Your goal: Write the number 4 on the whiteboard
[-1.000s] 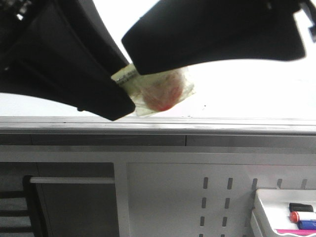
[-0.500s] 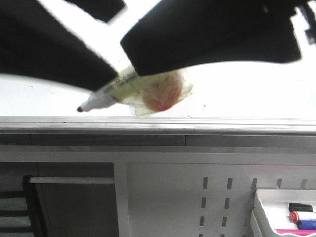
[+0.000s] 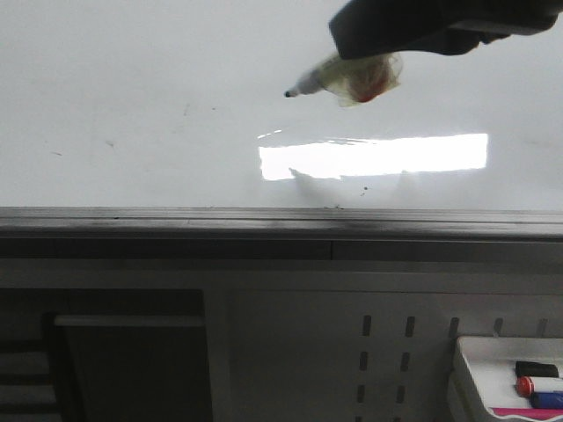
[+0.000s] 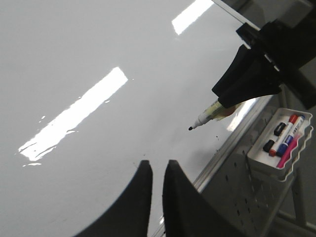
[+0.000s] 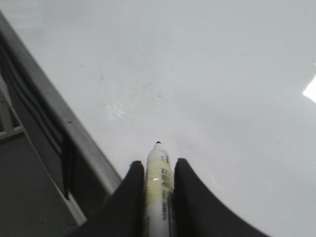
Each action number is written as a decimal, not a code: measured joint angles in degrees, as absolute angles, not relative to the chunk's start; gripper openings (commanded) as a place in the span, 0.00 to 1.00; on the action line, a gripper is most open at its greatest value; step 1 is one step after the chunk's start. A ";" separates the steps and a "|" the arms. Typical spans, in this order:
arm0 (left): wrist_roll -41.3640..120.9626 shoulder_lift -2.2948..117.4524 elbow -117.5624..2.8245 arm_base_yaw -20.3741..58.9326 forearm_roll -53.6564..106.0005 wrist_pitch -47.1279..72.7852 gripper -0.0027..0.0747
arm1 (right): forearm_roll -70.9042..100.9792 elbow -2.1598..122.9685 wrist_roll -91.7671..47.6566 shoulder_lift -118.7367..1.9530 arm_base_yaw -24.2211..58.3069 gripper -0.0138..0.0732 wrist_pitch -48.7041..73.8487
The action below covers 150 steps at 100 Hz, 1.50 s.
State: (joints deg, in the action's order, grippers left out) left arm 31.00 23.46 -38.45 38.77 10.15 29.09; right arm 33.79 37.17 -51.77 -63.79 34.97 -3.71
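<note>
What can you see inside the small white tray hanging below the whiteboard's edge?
The tray holds several markers: black caps, one red cap, a blue one and something pink. They can be seen nearly whole, and so can part of the tray's bottom.

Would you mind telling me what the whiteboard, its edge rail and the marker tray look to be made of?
The whiteboard looks like glossy coated board: smooth white, with sharp mirror reflections of ceiling lights. Its edge rail seems to be brushed metal, probably aluminium: grey, matte, with straight extruded ridges. The marker tray looks like moulded white plastic, going by its thin wavy wall, though that is less certain.
</note>
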 measured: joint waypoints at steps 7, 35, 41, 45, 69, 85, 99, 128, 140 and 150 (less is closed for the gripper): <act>30.10 19.45 -36.23 37.61 10.23 28.73 0.01 | 34.36 38.44 -51.77 -65.69 32.54 0.08 -3.83; 29.26 11.69 -30.33 35.90 13.74 28.73 0.01 | 35.30 43.79 -51.77 -70.87 30.69 0.09 -4.47; 29.22 11.69 -30.11 35.90 14.62 28.73 0.01 | 36.17 44.43 -51.77 -71.66 30.41 0.09 -4.98; 29.22 11.69 -30.11 35.90 14.90 28.73 0.01 | 36.73 44.74 -51.77 -72.28 30.28 0.09 -5.46; 29.22 11.69 -30.04 35.90 15.60 28.06 0.01 | 39.31 45.06 -51.77 -74.59 28.75 0.09 -6.11; 29.22 11.69 -30.04 35.90 15.60 27.91 0.01 | 39.49 45.20 -51.77 -74.84 28.63 0.09 -6.11; 29.12 11.69 -30.04 35.90 15.60 27.91 0.01 | 39.87 45.49 -51.77 -74.96 28.63 0.09 -4.71; 29.12 11.69 -30.04 35.90 15.60 27.91 0.01 | 41.31 45.78 -51.77 -78.76 32.99 0.09 -0.85; 29.12 11.69 -30.04 35.90 15.60 27.91 0.01 | 41.89 45.91 -51.77 -78.85 33.14 0.09 -0.85; 29.12 11.69 -30.04 35.90 15.60 27.91 0.01 | 42.16 45.91 -51.77 -78.85 32.78 0.09 -0.59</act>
